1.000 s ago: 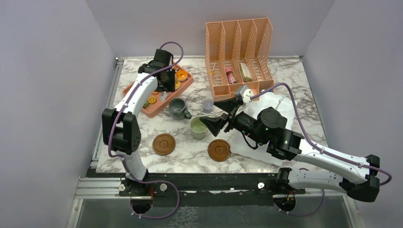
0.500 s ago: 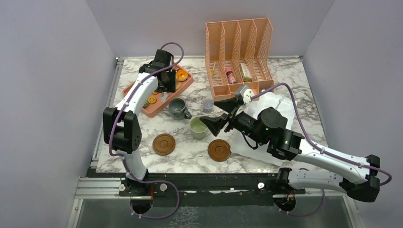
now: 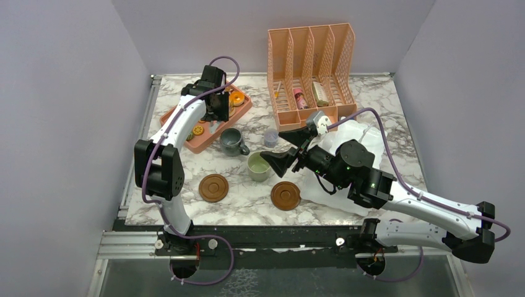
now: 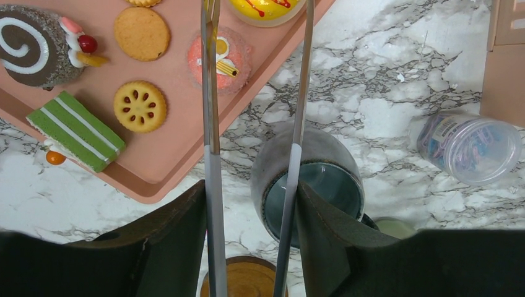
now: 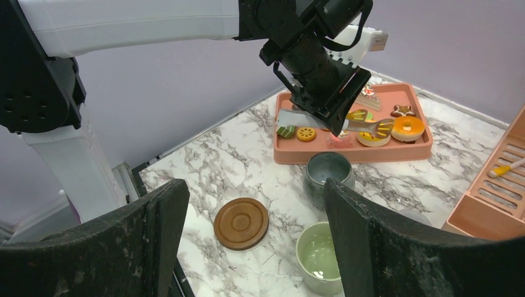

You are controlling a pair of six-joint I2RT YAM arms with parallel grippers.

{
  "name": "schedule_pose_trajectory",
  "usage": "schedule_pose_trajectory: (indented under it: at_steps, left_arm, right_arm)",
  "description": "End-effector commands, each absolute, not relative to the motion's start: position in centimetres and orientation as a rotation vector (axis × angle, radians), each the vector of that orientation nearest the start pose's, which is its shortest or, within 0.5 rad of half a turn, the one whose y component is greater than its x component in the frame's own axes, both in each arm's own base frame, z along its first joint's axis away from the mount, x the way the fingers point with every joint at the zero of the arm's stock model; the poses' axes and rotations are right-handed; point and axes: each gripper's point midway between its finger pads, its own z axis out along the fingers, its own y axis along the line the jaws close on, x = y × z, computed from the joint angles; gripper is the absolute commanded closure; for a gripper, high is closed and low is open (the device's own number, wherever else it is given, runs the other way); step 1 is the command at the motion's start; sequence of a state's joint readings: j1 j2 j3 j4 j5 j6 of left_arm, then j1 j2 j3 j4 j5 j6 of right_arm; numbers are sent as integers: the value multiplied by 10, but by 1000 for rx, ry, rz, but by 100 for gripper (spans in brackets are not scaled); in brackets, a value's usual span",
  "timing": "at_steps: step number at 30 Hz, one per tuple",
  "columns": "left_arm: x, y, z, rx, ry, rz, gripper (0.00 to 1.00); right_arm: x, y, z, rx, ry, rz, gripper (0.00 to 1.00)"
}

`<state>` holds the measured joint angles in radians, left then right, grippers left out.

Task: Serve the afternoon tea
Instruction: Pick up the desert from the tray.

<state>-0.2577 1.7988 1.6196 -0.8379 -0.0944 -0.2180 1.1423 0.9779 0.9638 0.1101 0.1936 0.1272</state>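
I am working from my left gripper (image 4: 251,189), whose fingers are pressing in on the two blades of the metal tongs (image 4: 210,124). The blades themselves are standing apart with nothing pinched between them. The tongs' long axis is running straight out from me over the pink tray (image 4: 155,179). The small pink cake (image 4: 218,59) is lying in the tray near its mug-side rim, under my left blade and mostly in the gap between the two. The tips are reaching past it, out of my wrist view, so I cannot tell their height. I am judging this arm the one for the sweets. My right gripper (image 3: 280,150) is hanging wide open, well off the tray, beside the pale green mug (image 3: 258,166).
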Motion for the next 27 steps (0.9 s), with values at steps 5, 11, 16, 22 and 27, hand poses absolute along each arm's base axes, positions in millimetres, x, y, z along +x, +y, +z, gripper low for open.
schedule_pose_trajectory:
  at_steps: [5, 11, 16, 22, 27]
  left_arm:
    - [414, -105, 168, 44, 2534, -78, 47]
    - [414, -103, 158, 45, 2554, -54, 47]
    - [413, -109, 161, 49, 2550, -101, 53]
    - [412, -107, 190, 43, 2486, -110, 55]
    - [411, -106, 207, 32, 2446, -114, 58]
  right_arm:
    - [180, 319, 388, -560, 1382, 889, 15]
    - [180, 318, 391, -556, 1376, 895, 15]
    - [179, 316, 396, -551, 1370, 895, 15]
    - [183, 308, 406, -527, 1350, 859, 15]
    - [184, 304, 415, -515, 1335, 851, 14]
